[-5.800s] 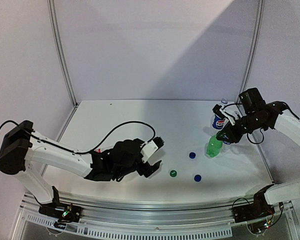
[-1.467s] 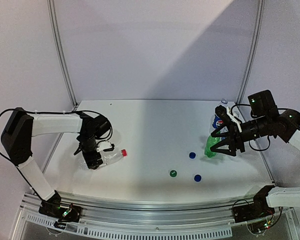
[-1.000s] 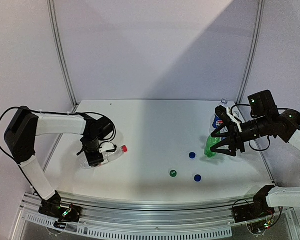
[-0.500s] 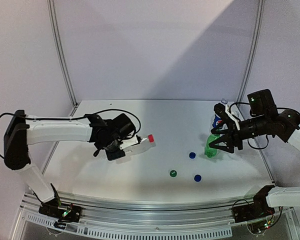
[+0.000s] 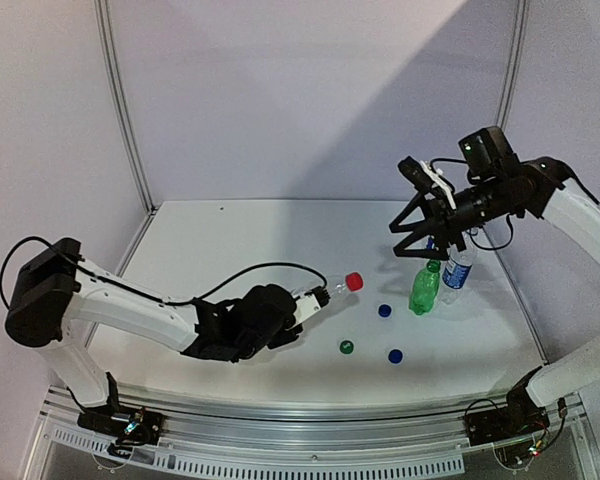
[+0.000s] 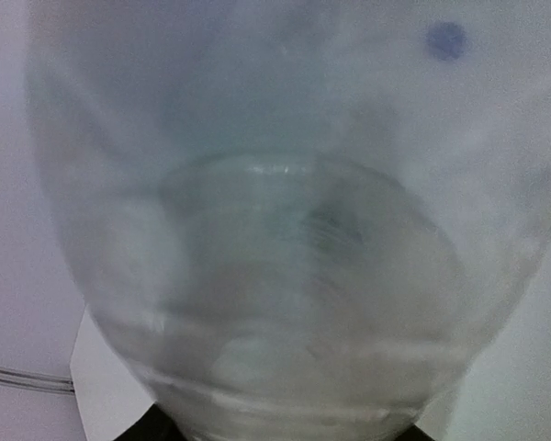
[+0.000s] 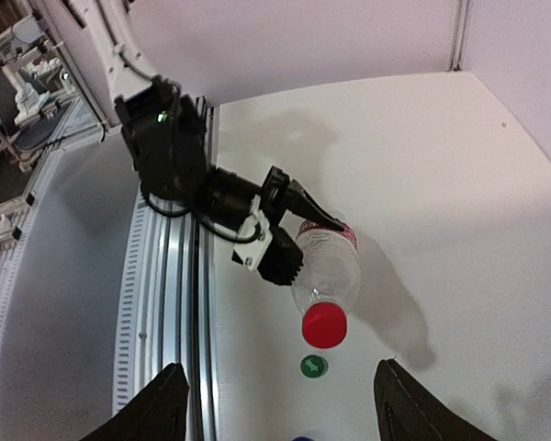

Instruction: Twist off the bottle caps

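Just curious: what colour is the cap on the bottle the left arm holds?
The cap is red, clearest in the right wrist view.

- Top view: soft, even, slightly dim light. You get a broad diagonal shadow across the back wall [image 5: 280,100] above the red-capped bottle [image 5: 315,296].
- Left wrist view: that bottle fills your frame, milky and wholly out of focus.
- Right wrist view: sharp around the bottle, whose soft shadow falls to its right. The fingers [image 7: 161,409] below it are dark and soft-edged.
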Motion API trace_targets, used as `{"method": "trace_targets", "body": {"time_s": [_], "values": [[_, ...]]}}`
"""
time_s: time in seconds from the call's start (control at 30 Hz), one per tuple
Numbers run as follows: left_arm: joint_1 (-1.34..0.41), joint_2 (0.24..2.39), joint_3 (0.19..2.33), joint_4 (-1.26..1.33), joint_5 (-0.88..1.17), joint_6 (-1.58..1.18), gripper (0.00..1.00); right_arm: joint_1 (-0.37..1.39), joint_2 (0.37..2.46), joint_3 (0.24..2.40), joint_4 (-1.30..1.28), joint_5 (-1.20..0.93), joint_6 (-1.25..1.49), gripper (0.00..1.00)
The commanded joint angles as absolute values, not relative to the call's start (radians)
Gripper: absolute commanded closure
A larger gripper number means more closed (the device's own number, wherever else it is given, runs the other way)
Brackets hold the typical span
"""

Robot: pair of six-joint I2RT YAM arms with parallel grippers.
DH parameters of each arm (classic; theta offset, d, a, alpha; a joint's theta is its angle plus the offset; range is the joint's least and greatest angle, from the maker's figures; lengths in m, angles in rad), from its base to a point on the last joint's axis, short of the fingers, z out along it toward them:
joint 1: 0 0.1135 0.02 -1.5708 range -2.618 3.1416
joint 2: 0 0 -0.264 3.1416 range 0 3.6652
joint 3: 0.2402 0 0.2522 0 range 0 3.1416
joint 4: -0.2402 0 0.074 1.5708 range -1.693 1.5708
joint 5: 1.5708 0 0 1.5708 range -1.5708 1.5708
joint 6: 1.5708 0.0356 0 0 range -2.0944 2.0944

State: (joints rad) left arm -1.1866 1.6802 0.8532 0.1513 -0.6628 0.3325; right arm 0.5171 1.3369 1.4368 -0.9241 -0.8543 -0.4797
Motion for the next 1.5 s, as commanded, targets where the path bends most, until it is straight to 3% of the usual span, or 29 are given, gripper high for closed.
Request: {"method": "trace_targets", "body": {"time_s": [0.0,0.07,0.23,0.33,0.43,0.53,1.0,1.47], "values": [[-1.242,1.739,0.801,0.451,-0.791,0.432,0.82,0.520,1.510,1.502,-1.142,-0.858,-0.469,0.08],[-1.254,1.757,0.774,0.490,-0.807,0.443,0.82,0.521,1.548,1.457,-1.098,-0.860,-0.448,0.01],[-1.259,1.771,0.789,0.445,-0.798,0.387,0.81,0.541,1.482,1.268,-0.820,-0.840,-0.327,0.01],[-1.259,1.773,0.805,0.412,-0.779,0.364,0.81,0.569,1.457,1.253,-0.809,-0.768,-0.320,0.02],[-1.261,1.773,0.811,0.402,-0.762,0.350,0.80,0.575,1.476,1.262,-0.818,-0.748,-0.312,0.20],[-1.262,1.776,0.823,0.385,-0.751,0.335,0.80,0.576,1.505,1.260,-0.799,-0.749,-0.273,0.27],[-1.262,1.821,0.879,0.291,-0.729,0.298,0.80,0.656,1.546,1.309,-0.764,-0.598,-0.185,0.40],[-1.261,1.813,0.885,0.263,-0.723,0.282,0.79,0.676,1.503,1.292,-0.762,-0.496,-0.203,0.59]]}}
